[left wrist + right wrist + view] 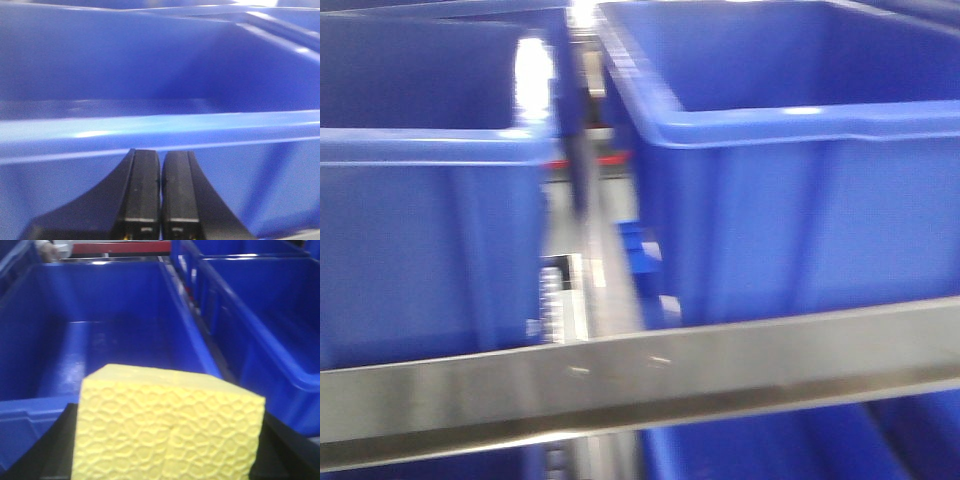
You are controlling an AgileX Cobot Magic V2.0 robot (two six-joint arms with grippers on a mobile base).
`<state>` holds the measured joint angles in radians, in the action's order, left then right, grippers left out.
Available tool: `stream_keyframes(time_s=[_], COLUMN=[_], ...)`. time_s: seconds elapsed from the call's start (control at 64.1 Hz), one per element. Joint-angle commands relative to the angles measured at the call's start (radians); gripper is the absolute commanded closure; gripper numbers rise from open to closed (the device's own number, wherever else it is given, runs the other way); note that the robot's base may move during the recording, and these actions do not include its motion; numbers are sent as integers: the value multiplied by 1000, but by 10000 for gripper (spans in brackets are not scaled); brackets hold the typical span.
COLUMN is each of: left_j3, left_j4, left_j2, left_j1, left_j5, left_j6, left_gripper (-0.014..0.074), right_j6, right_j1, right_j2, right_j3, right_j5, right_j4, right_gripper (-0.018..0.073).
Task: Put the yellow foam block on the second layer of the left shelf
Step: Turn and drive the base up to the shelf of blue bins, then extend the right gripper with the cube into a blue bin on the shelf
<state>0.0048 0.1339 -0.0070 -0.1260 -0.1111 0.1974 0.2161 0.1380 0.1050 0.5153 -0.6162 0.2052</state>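
The foam block [167, 427] sits between the right fingers [292, 457]. Beyond them lies an open bin [125, 295], with a neighbouring bin [280, 355] to its right. The left fingers [142, 195], pressed together, stand just before a bin rim [160, 127].

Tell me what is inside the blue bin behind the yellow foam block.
The blue bin shows only bare, glossy floor and walls; nothing lies there. The yellow foam block covers its near end, so that part cannot be checked.
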Motion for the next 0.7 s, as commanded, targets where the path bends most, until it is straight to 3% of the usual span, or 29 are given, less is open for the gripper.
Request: stream_keyframes(time_s=[0.0,0.686], left_j3=[28,28], left_j4=[-10,-10], left_j2=[-13,-13], left_j1=[-5,-5], left_j5=[90,90], left_j6=[4,4], left_gripper=[460,460], right_j6=[-6,-6], right_j1=[-5,-5], right_j2=[14,14], right_j3=[27,27], right_j5=[89,89], right_j4=[14,14], right_gripper=[250,250])
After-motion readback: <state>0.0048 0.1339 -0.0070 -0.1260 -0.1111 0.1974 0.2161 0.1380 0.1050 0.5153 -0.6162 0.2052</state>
